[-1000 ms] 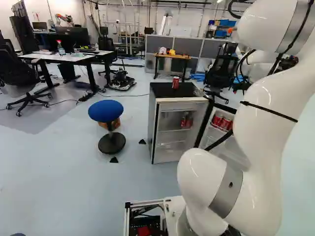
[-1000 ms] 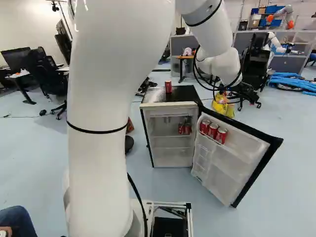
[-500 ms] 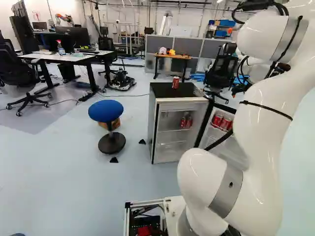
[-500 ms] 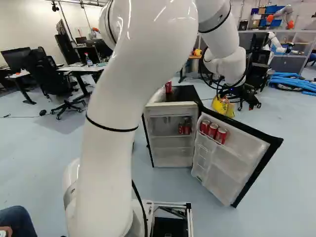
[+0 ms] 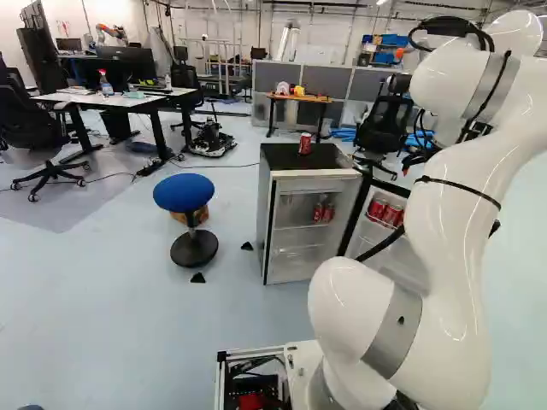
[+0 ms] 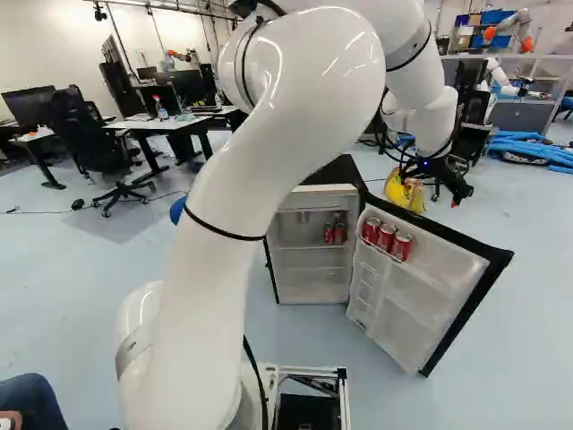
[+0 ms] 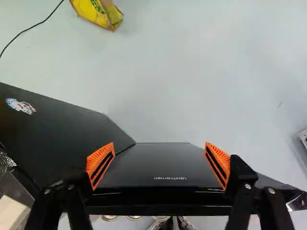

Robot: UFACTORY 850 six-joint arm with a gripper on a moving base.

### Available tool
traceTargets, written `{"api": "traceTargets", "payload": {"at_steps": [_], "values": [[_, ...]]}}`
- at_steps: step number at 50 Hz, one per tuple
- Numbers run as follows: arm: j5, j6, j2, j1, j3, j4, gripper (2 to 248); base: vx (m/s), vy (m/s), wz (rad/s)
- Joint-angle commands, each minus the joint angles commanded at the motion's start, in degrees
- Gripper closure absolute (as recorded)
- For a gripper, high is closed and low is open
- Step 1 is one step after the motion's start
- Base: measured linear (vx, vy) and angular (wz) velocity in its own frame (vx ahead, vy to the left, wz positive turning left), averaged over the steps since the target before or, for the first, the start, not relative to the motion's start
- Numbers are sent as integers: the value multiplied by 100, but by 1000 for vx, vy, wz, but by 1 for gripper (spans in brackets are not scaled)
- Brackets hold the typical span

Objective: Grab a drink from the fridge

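Lighting bright and even in all views; crisp white highlights along the glossy upper curves of the arm [image 6: 295,116] indicate overhead light. In the wrist view, the floor [image 7: 192,86] ahead of the fingers [image 6: 455,203] is pale, with faint, soft-edged shading near the fridge door [image 7: 158,165]; between the fingers [image 7: 100,165] the door reads dark, thin glints on its near edge.

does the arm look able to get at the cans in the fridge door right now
Probably: the door stands open, the cans uncovered in it. The open hand seems to hang by the door's outer side, though, so it would likely have to cross to the inner side first.
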Motion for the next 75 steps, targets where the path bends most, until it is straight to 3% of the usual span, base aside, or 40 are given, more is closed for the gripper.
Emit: {"api": "traceTargets", "payload": {"at_steps": [52,75], "values": [[-2225,0,-1258,-192,-1901,0,3,0,0,0],[-2272,0,-1452,-196,-1993,0,3,0,0,0]]}}
